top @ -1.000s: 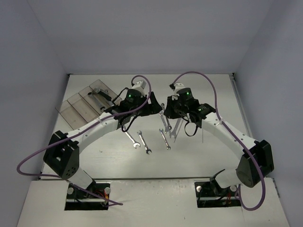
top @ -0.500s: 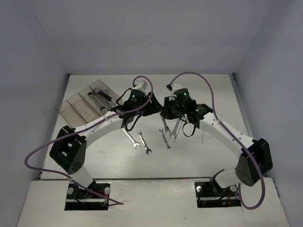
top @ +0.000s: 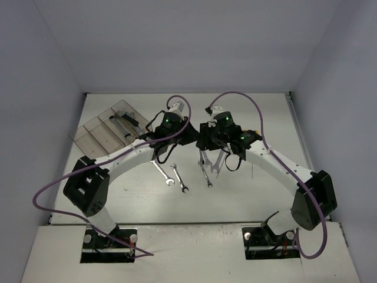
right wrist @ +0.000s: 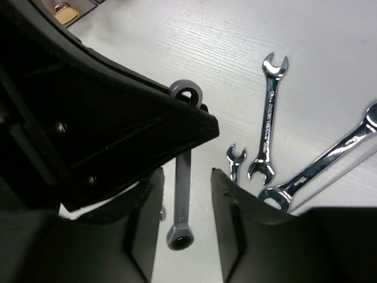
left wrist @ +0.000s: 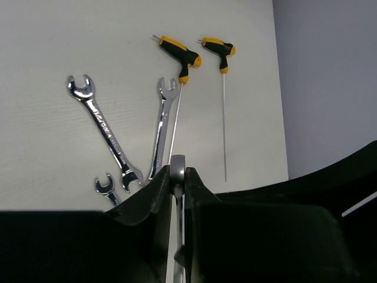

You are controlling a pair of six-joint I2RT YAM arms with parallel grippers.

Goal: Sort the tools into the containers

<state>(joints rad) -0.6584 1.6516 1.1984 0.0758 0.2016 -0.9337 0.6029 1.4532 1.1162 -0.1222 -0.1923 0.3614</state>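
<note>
Right, the coming move turns on one relation: the containers [top: 97, 134] lie at about ten o'clock from the left gripper [left wrist: 177, 177], well apart across the table [top: 253, 188], and the left arm is plainly the nearer of the two. That claw is pinched on a ring spanner [right wrist: 182, 200], whose rounded end pokes out ahead of its black fingers. In the right wrist view the spanner's long axis runs twelve to six. It passes between the fingers of the right gripper [right wrist: 187, 172], which are spread and stand clear of the shaft on both sides. The spanner is slim, dull grey steel with a closed ring at each end. The open-ended wrenches [left wrist: 106, 132] are bright chrome, and the hex keys [left wrist: 179, 56] are thin rods with yellow-and-black T grips. The bins are smoky clear plastic, narrow, running roughly ten to four, so I judge the spanner must be turned to that line.
</note>
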